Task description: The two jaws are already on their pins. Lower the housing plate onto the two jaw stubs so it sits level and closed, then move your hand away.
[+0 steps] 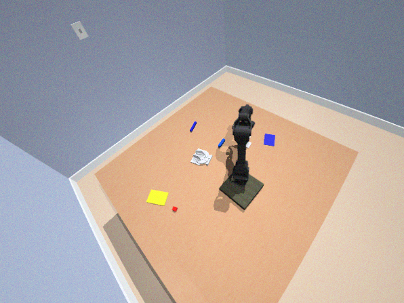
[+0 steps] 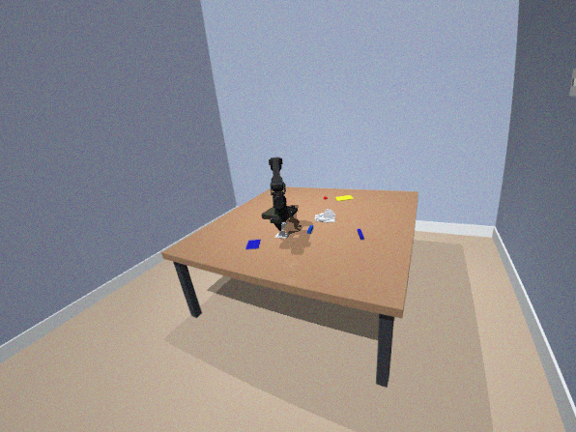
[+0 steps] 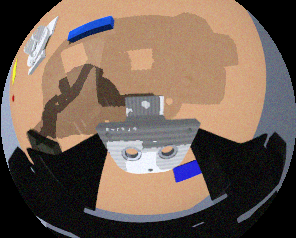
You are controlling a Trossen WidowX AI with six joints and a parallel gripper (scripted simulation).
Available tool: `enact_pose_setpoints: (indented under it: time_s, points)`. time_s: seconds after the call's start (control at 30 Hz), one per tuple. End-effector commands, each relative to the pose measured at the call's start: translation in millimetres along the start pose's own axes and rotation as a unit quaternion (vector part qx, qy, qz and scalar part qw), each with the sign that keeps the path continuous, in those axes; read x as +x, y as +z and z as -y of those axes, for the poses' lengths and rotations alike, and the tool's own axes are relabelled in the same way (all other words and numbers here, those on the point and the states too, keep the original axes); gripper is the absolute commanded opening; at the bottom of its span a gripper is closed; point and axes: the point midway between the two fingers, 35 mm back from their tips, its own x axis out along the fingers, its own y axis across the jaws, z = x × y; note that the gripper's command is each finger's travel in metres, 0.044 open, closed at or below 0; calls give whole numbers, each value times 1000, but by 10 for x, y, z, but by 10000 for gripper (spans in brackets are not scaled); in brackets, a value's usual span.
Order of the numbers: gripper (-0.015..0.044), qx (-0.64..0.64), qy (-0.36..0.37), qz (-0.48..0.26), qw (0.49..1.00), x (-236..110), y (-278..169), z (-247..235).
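Note:
The housing plate (image 3: 150, 131), grey and white with two round holes, stands between the fingers of my gripper (image 2: 281, 227). The gripper is shut on its two ends. The plate is low over a small white piece (image 1: 248, 144) (image 2: 279, 236) on the table; whether they touch is unclear. A grey block (image 3: 137, 106) shows just behind the plate in the wrist view. The white base with the jaws (image 1: 201, 157) (image 2: 325, 217) (image 3: 37, 42) lies apart from the gripper. Its curved jaws stand up on it, but the pins and stubs are too small to tell. In the top view the arm hides the fingers.
A blue bar (image 1: 221, 143) (image 2: 310, 229) (image 3: 91, 29) lies between the gripper and the jaw base. A blue square (image 1: 269, 139) (image 2: 253, 244) (image 3: 187, 171) is near the gripper. A dark blue stick (image 1: 193, 127) (image 2: 360, 234), yellow square (image 1: 157, 197) (image 2: 344, 198) and red cube (image 1: 175, 209) (image 2: 325, 198) lie farther off.

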Motion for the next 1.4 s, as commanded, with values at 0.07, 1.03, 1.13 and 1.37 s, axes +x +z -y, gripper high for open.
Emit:
enact_pose_setpoints:
  time_s: [0.07, 1.03, 1.13, 1.37]
  points:
    - [351, -1, -2, -1, 1000, -222, -7, -7]
    - [351, 259, -1, 0, 966, -299, 480, -308]
    - [351, 296, -1, 0, 955, -299, 547, -358]
    - [351, 381, 0, 1, 925, -299, 696, -481]
